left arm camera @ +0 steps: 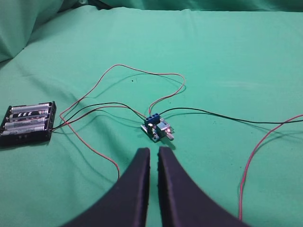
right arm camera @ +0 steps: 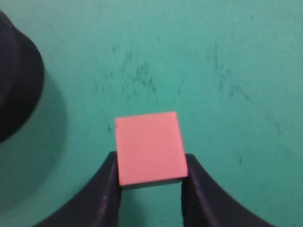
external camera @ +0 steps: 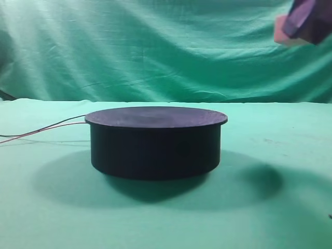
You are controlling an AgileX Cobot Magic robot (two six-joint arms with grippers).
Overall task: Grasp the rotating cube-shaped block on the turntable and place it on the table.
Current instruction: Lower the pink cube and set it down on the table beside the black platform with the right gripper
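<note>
The salmon-pink cube-shaped block (right arm camera: 150, 148) sits between the two black fingers of my right gripper (right arm camera: 151, 163), which is shut on it. In the exterior high view the same block (external camera: 282, 32) hangs high at the top right, half hidden by the gripper (external camera: 306, 21), well above the green table (external camera: 280, 218). The black turntable (external camera: 155, 142) stands in the middle with a bare top; its edge (right arm camera: 16, 80) shows at the left of the right wrist view. My left gripper (left arm camera: 154, 153) hovers over the table (left arm camera: 227, 61), its jaws nearly together with nothing between them.
Thin red and black wires (external camera: 46, 128) run left from the turntable. Below the left gripper lie a small blue circuit board (left arm camera: 157, 127), a black battery holder (left arm camera: 28, 123) and looping wires (left arm camera: 255, 156). A wrinkled green backdrop (external camera: 155, 46) hangs behind.
</note>
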